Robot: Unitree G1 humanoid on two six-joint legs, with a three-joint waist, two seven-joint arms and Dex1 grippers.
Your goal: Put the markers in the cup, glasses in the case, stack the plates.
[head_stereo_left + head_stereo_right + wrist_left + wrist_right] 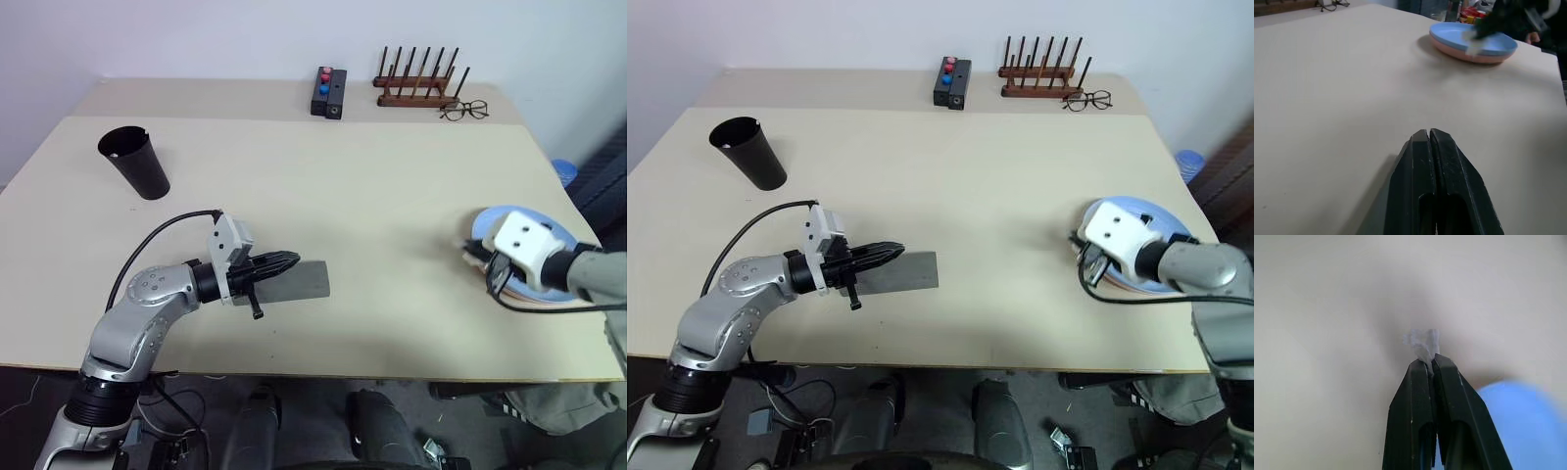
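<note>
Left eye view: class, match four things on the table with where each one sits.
Things:
1. cup
2. case
3. blue plate
4. spectacles

Places:
A. beside the wooden rack
B. on top of the pink plate
C. far left part of the table
D. near left part of the table

Pairs: 1-C, 2-D, 3-B, 4-A

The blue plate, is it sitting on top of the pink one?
Yes, the blue plate lies stacked on the pink plate.
</note>
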